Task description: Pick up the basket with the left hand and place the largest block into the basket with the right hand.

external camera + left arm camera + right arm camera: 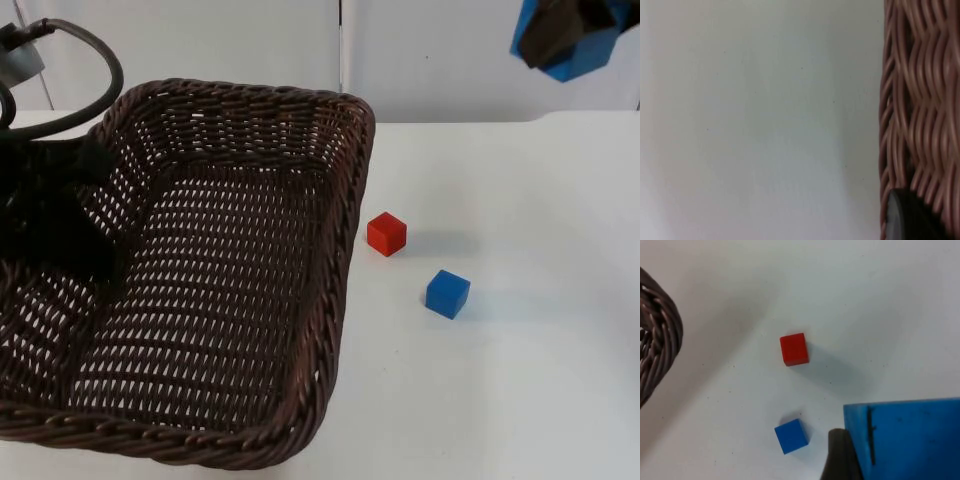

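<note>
A dark brown wicker basket (230, 300) looms large at the left of the top view and looks lifted off the table. My left gripper (62, 205) is shut on its left rim. In the left wrist view the woven basket wall (920, 100) runs beside a black fingertip (907, 217). High at the back right, my right gripper (566, 32) is shut on a large blue block (590, 55), held well above the table. The same large blue block (910, 440) sits against a dark fingertip (839, 460) in the right wrist view.
A small red cube (386, 233) and a small blue cube (447, 293) rest on the white table (520, 380) just right of the basket. The right wrist view has the red cube (793, 348), the blue cube (791, 435) and the basket's rim (657, 335).
</note>
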`<act>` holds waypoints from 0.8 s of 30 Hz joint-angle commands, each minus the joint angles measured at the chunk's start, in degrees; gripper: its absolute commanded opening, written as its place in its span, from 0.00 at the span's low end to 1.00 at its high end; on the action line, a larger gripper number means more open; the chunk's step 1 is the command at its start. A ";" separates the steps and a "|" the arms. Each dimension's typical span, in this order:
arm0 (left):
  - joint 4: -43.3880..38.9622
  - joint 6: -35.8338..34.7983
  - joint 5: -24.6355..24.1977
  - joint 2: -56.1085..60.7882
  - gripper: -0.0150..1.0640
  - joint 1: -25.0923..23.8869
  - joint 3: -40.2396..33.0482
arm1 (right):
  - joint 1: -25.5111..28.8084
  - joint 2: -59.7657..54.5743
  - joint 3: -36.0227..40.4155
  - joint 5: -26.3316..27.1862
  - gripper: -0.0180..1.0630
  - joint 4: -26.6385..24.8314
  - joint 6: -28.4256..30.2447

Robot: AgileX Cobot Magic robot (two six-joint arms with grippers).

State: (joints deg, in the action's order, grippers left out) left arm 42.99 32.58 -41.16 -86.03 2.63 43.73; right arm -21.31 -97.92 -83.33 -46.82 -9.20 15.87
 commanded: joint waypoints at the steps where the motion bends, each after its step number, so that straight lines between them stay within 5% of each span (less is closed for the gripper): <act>1: 0.92 0.07 -0.29 0.93 0.01 0.05 -0.09 | -0.06 1.16 -0.40 -0.83 0.01 0.24 0.03; 24: 0.28 0.58 0.74 0.93 0.01 0.05 -0.09 | -0.06 1.16 -0.40 -1.35 0.01 -0.41 0.13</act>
State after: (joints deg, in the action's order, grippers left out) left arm 42.54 32.90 -40.68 -86.03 2.63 43.73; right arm -21.31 -97.54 -83.33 -48.17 -9.06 15.87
